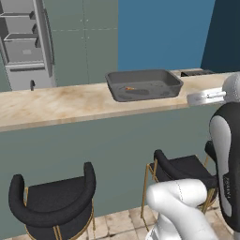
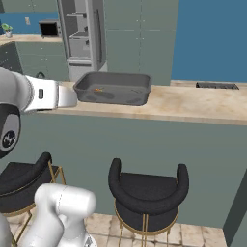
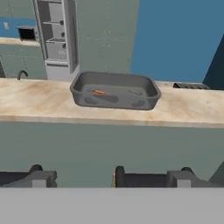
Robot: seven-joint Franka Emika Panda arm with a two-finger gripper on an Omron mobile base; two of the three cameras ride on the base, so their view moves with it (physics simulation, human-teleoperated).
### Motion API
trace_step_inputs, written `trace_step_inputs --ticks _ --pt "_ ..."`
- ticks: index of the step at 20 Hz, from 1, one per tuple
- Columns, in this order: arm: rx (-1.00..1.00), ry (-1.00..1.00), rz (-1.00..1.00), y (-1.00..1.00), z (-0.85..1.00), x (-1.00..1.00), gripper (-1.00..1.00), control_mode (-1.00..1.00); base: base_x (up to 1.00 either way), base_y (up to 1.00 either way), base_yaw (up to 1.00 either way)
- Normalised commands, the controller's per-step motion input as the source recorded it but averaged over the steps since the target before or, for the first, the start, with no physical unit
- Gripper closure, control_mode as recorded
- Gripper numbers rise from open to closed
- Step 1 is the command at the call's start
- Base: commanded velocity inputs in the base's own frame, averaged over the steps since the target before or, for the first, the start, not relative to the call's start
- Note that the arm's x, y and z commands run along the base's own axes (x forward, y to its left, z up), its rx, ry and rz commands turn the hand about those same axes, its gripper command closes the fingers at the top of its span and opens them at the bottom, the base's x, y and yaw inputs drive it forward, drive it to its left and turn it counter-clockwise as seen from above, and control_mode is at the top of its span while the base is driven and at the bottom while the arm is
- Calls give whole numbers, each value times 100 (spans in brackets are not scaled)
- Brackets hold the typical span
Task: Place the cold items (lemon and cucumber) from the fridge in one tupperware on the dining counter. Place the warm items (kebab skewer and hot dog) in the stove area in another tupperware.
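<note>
Hand view has the open fridge (image 3: 54, 37) far off at the left, its shelves showing nothing I can make out as lemon or cucumber, then the grey tupperware (image 3: 114, 90) on the dining counter (image 3: 39, 103), straight ahead of the gripper (image 3: 109, 178) and beyond it, across the counter's near edge. The pincer stands spread to its widest (both dark tips wide apart at the bottom of the view) and carries nothing. Inside the tub, toward its left end, lies a small orange item (image 3: 99, 92), long axis roughly left to right; it is too small to say whether it is the skewer or the hot dog. So the tub lies forward and slightly up from the fingers, its long side running left-right along the counter. No brand, label or legible writing shows anywhere except on the robot arm.
</note>
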Motion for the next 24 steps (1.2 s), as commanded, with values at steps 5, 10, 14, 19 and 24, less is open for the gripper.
trace_step_inputs --ticks 5,10,14,19,24 --pt "0 -7 0 -7 -1 -10 -100 100 -47 -66 4" --pt "0 0 0 0 0 0 -100 100 -58 -100 9" --pt "0 0 0 0 0 0 -100 100 -38 -100 21" --pt "0 0 0 0 0 0 -100 100 -10 -100 23" --pt "0 0 0 0 0 0 -100 100 0 -100 23"
